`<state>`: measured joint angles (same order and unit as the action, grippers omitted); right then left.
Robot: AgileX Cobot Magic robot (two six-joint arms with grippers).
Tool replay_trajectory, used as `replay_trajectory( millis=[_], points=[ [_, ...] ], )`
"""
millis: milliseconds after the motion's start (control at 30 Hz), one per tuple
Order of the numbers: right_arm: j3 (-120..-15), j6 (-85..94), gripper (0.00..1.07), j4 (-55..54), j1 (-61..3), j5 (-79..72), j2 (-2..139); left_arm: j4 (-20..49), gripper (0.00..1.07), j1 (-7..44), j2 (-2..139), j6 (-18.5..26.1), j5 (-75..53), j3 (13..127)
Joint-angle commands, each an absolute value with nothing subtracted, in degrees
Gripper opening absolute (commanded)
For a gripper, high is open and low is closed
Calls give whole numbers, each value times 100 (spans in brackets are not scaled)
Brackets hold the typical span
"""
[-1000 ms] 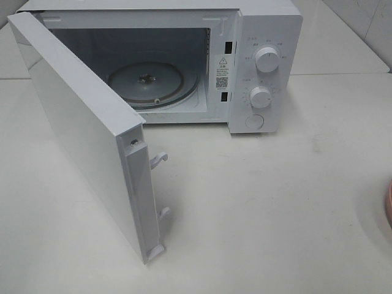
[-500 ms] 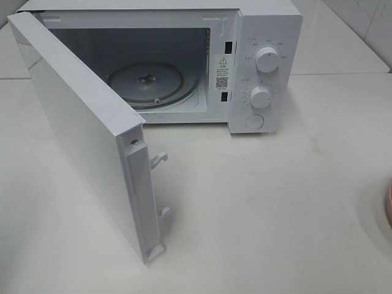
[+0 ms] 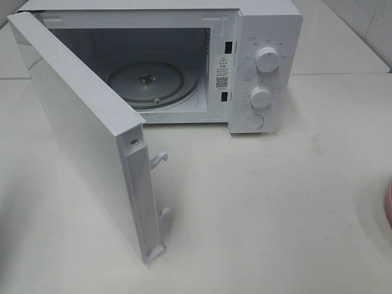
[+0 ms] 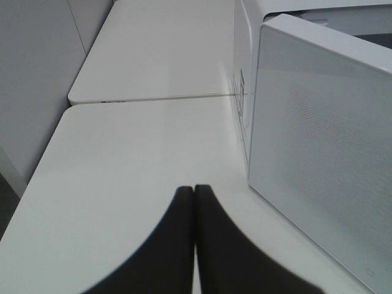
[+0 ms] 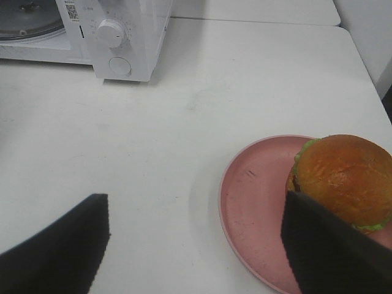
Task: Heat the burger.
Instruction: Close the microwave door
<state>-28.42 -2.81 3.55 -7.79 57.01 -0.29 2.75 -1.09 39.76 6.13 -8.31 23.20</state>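
Observation:
The burger (image 5: 343, 177), with a glossy brown bun and green lettuce, sits on a round pink plate (image 5: 257, 208) on the white table. In the right wrist view my right gripper (image 5: 196, 236) hangs open above the table, one finger (image 5: 324, 251) right beside the burger and over the plate. The white microwave (image 3: 263, 55) stands at the back with its door (image 3: 86, 135) swung wide and its glass turntable (image 3: 153, 82) bare. My left gripper (image 4: 194, 199) is shut on nothing, low over the table beside the door's outer face (image 4: 324, 153). The exterior view shows neither gripper.
The plate's rim (image 3: 389, 205) only peeks in at the right edge of the exterior view. The open door sticks far out over the front left of the table. Two knobs (image 3: 267, 59) and a round button are on the microwave's right panel. A seam joins two tabletops (image 4: 153, 98).

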Motion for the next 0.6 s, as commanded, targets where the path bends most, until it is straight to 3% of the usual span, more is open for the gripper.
replay_trajectory(
  millis=[33, 233, 433, 500, 600],
  points=[
    [-2836, -241, 76, 361, -739, 5707, -195, 292, 0, -120, 4269, 636, 441, 1896],
    [-2836, -241, 76, 361, -739, 5707, -195, 269, 0, -120, 5059, 636, 2223, 1427],
    [-2836, -241, 76, 361, -739, 5707, -195, 0, 0, -120, 5581, 636, 2985, 1398],
    [-2836, -241, 76, 361, -739, 5707, -195, -533, 0, -115, 6182, 430, 3587, 1415],
    [-2836, -241, 76, 361, -739, 5707, -195, -791, 0, -74, 6595, 172, 3845, 1427]
  ],
)
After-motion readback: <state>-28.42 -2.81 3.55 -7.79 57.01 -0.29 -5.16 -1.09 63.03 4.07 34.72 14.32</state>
